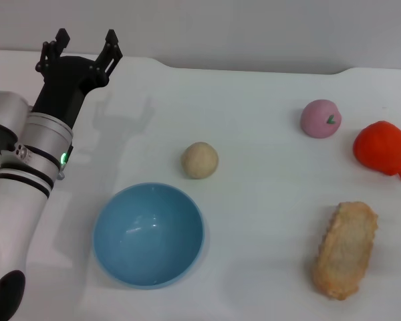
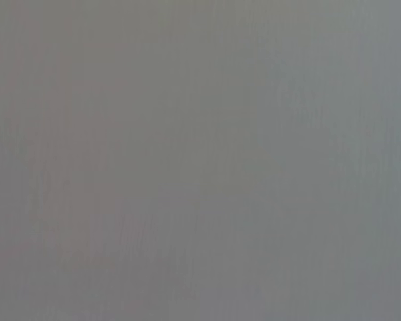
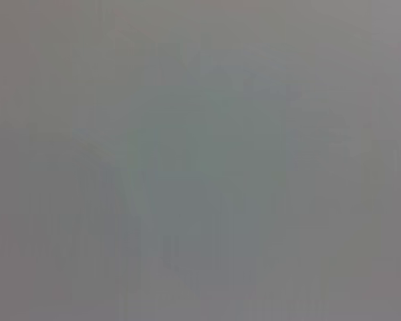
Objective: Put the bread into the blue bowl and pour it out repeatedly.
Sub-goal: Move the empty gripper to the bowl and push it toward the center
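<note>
The bread [image 1: 345, 250], tan and rough-crusted, is lying right of the empty blue bowl [image 1: 149, 234]; the left tool [image 1: 82, 47] is hovering far-left, fingers spread.

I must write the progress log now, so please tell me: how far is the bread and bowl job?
Nothing looks done yet. The bread lies on the table on the robot's right, apart from the blue bowl, which holds nothing. In hand: only the left claw, open and holding nothing, raised at the far left, away from both. The right claw is not in view. Left: grasping and placing.
</note>
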